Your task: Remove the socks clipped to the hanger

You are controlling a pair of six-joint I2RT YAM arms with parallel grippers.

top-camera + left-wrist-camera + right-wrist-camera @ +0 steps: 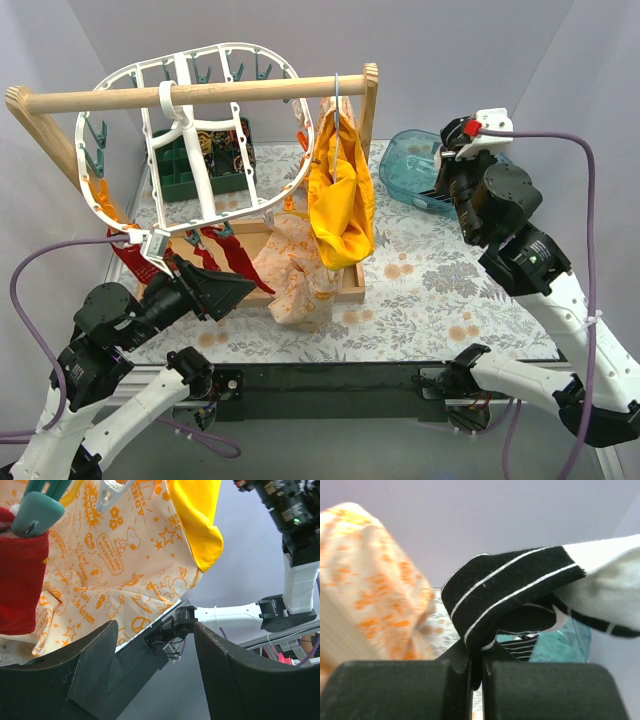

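I see my right fingers (405, 690) pinched together on the black-and-white sock (510, 587), while my left fingers (240, 680) gape apart near a red sock (20, 580).

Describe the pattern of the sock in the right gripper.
The sock is black with thin white stripes, white at one end; best in right wrist view.

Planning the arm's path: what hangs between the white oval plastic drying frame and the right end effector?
Top view: a yellow cloth garment hangs between the drying frame and right end effector.
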